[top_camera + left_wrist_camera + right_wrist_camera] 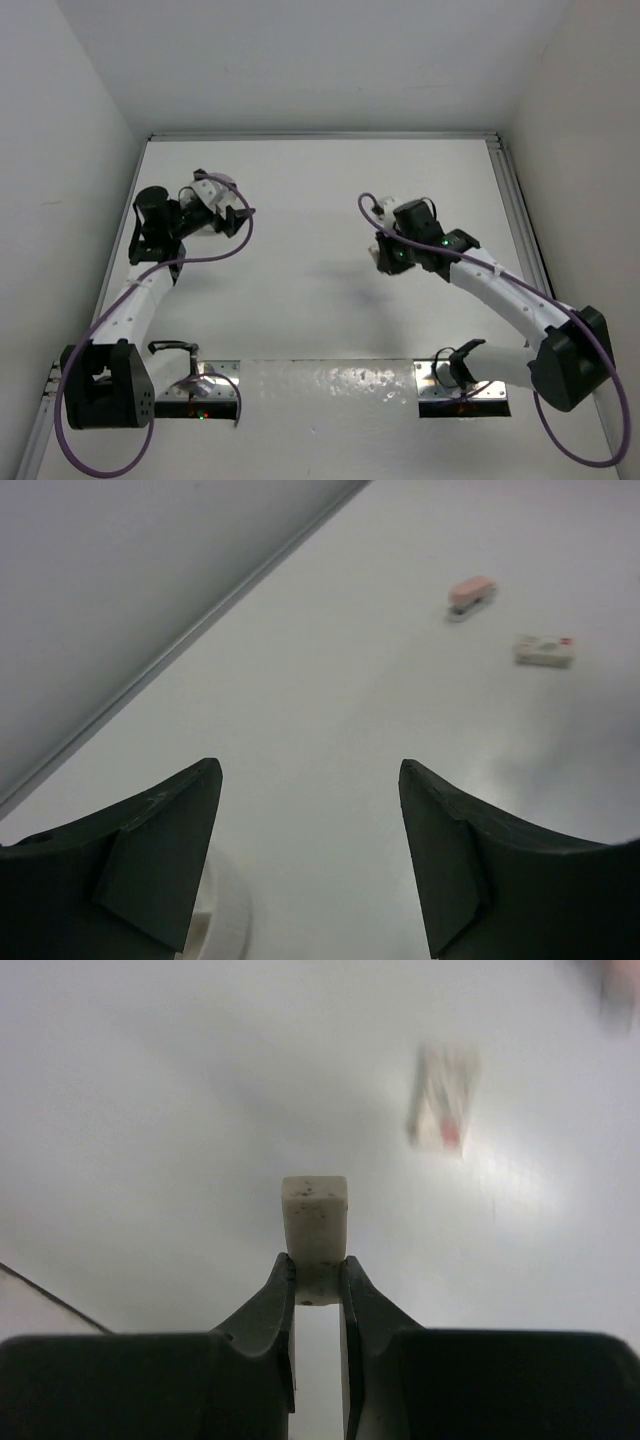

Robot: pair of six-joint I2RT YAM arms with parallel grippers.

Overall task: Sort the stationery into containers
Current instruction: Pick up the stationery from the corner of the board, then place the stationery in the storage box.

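No readable text anywhere. The only marking I get is a red patch on one end of the red-marked block (545, 650), too small to read. No brand visible on the arms.

L side: left gripper (308, 800) is spread wide, nothing btwn the jaws, nothing touched. In top view it sits near the far-left corner of the table (300, 200), close to the wall (100, 580). The white bowl (228, 912) is at bottom-left of the left wrist view, partly hidden behind one finger (150, 865). Can't tell if anything's inside it.

R side: right gripper (318, 1272) is pressed in on a small white block (315, 1218), pinching its near end. The rest sticks out past the tips, w/ dark speckles on the face. In top view this gripper is approx mid-table, right of centre.

Count:
- Bowls: 1.
- Pink stapler (472, 593): 1, lying on the table beyond the left gripper, darker underside.
- Red-marked block: 1, near the stapler, apart, not touching.
- Small white block: 1, the one in the right gripper.

Right wrist view also has 1 blurred pale block w/ a red patch and a pink smear at the top-right edge. Can't tell if they're the same two items.
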